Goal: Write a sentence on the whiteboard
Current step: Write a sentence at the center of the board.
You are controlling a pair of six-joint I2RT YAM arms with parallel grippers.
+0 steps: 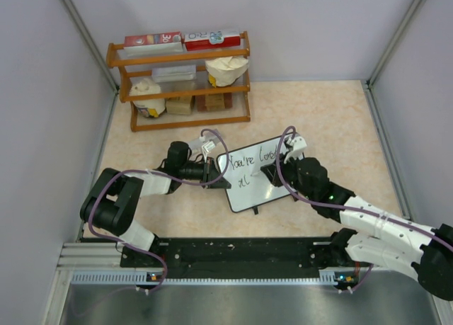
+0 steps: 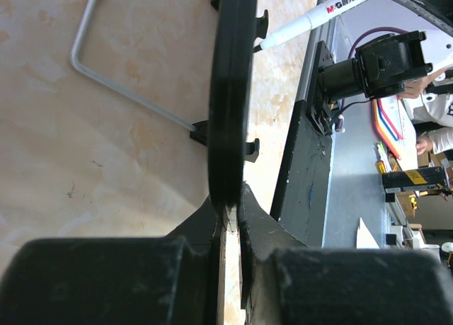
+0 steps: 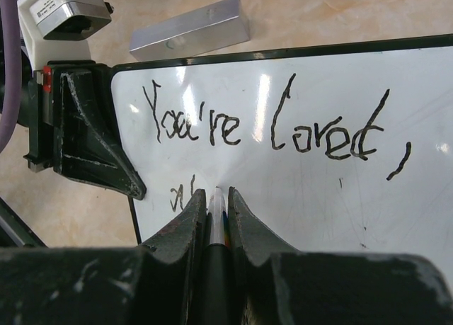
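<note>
right wrist view is showing the right gripper [image 3: 214,194] clamping a white marker [image 3: 216,206] tight between its two fingers, with the tip pressing on the whiteboard [image 3: 318,204] at the start of a second line. the sentence [image 3: 269,127] is reading "you're loved," across the top, with only a couple of strokes beneath it (something like "al"), so i am judging the writing as a little past halfway. the left gripper [image 2: 230,210] is pinching the board's black frame at its left edge, fingers nearly shut on it. the board is sitting on the beige table [image 1: 318,120], propped on its wire stand [image 2: 113,73], between the two arms in the top view.

several things are looking risky from here. the left pinch is biting only a thin strip of frame, so a hard push from the marker could be pivoting the board around that grip or rocking it back on the stand, leaving wobbly or skipped strokes. pressing too lightly would be giving faint letters; pressing too hard could be sliding the marker up between the fingers. the new strokes are lying just beside the left gripper's finger, so any drift leftward could be bumping the two grippers together. a line slanting downward could be running off the lower edge, and a low pass of the gripper body could be smearing fresh ink.
</note>
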